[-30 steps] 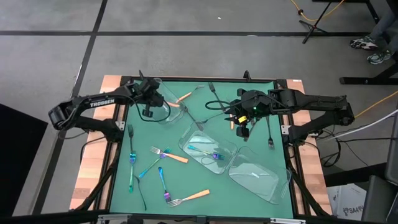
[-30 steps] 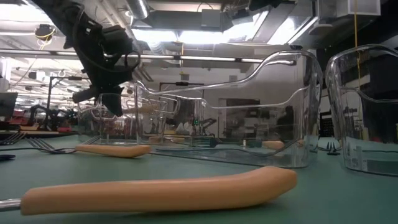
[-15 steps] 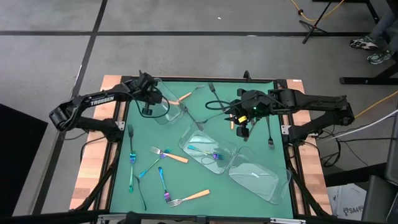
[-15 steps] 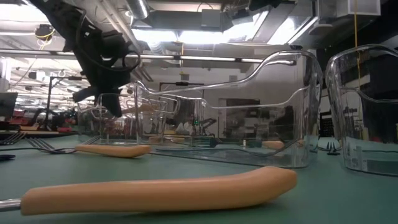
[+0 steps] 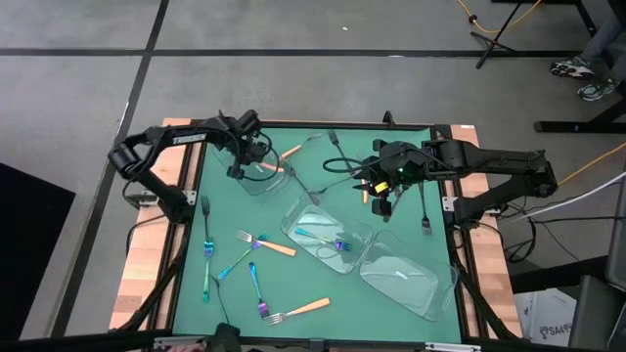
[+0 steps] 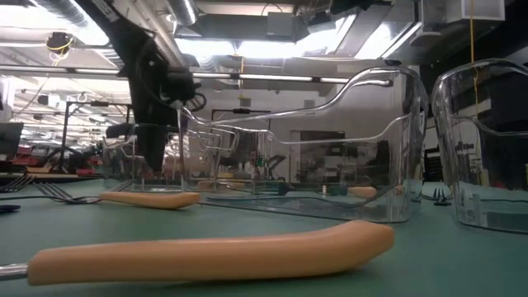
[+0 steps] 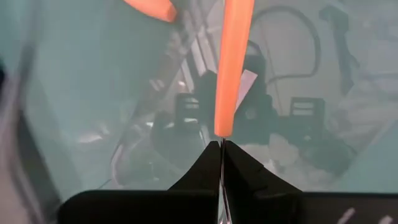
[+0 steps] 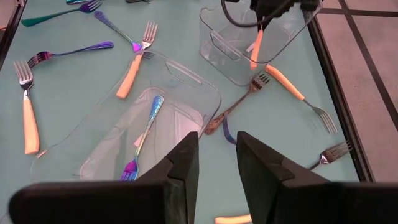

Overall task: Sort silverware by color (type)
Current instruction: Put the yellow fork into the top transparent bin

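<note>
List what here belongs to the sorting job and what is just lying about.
Job:
- orange-handled, silver-headed forks
- iridescent blue-purple forks
- dark grey metal forks
- left pincer, shut on an orange-handled fork
- clear plastic rectangular trays

Not for sorting:
- a person's shoes on the floor

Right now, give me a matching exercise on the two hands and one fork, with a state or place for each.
Column one:
1. left hand
2. right hand
3. blue-purple fork

Column two:
A. lying in the middle clear tray
B. shut on an orange-handled utensil
C. open, holding nothing

Pairs: 1-B, 2-C, 3-A
</note>
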`<state>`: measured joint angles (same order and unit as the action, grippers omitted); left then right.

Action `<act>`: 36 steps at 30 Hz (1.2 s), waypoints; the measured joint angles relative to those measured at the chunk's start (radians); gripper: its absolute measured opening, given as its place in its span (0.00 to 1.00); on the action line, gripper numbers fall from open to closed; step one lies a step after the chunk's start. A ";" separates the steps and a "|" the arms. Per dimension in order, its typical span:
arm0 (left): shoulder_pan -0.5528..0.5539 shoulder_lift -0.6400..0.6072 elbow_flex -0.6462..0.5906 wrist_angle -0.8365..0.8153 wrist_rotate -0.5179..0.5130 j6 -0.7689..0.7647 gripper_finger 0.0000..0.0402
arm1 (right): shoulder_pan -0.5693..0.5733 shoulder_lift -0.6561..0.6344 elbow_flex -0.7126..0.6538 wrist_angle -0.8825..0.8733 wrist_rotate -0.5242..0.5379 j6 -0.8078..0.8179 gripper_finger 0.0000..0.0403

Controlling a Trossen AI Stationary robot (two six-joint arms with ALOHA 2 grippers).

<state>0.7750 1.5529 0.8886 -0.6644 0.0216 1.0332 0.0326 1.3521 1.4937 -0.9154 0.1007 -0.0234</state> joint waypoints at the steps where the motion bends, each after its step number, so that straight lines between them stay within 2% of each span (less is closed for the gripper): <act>1: 0.000 0.015 0.001 0.000 0.000 0.007 0.00 | 0.000 0.000 0.000 0.000 0.000 0.000 0.24; 7: 0.000 0.064 0.004 -0.021 -0.004 0.024 0.00 | 0.000 0.000 0.000 0.000 0.000 0.000 0.24; 15: 0.000 0.066 0.004 -0.016 -0.009 0.018 0.06 | 0.000 0.000 0.000 0.000 0.000 0.000 0.24; 26: -0.003 0.067 0.004 -0.012 -0.010 0.020 0.07 | 0.000 0.000 0.000 0.000 0.000 0.000 0.24; 36: -0.016 0.001 0.000 0.010 -0.042 0.016 0.07 | 0.000 0.000 0.000 -0.001 0.000 0.000 0.24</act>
<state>0.7593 1.5540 0.8890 -0.6547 -0.0204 1.0492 0.0326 1.3521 1.4937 -0.9165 0.1005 -0.0235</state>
